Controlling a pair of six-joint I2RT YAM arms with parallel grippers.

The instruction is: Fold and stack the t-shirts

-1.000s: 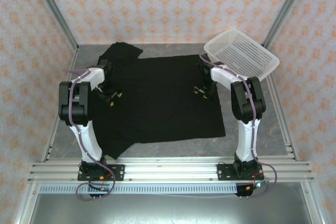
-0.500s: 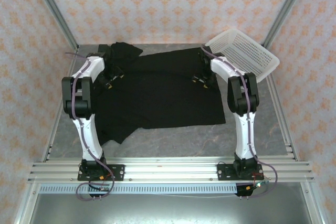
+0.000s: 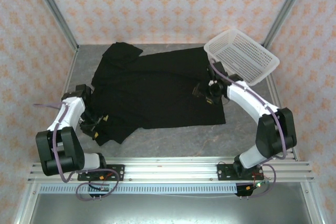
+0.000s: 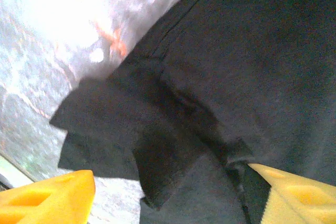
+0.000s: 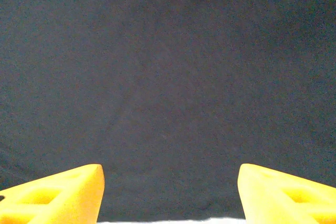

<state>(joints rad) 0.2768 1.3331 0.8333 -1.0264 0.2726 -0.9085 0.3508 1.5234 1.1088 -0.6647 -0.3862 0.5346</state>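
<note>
Step in hand, by my judgement: taking hold for the first fold. My left pincer (image 3: 98, 127), lower left, is spread over the near sleeve (image 4: 105, 124). My right pincer (image 3: 202, 92), centre right, is spread above the side edge. The next move calls for closing on both cloth edges. The t-shirt (image 3: 157, 87) lies flat at frame centre, plain black. Its far sleeve (image 3: 122, 53) is rumpled, upper left.

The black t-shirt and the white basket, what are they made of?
The t-shirt looks like soft cloth, probably a cotton knit. It is matte with no shine, and the left wrist view shows creases, stitched seams and a floppy sleeve. The basket looks like stiff white plastic, with a smooth rim and walls full of small regular holes that hold their shape.
</note>
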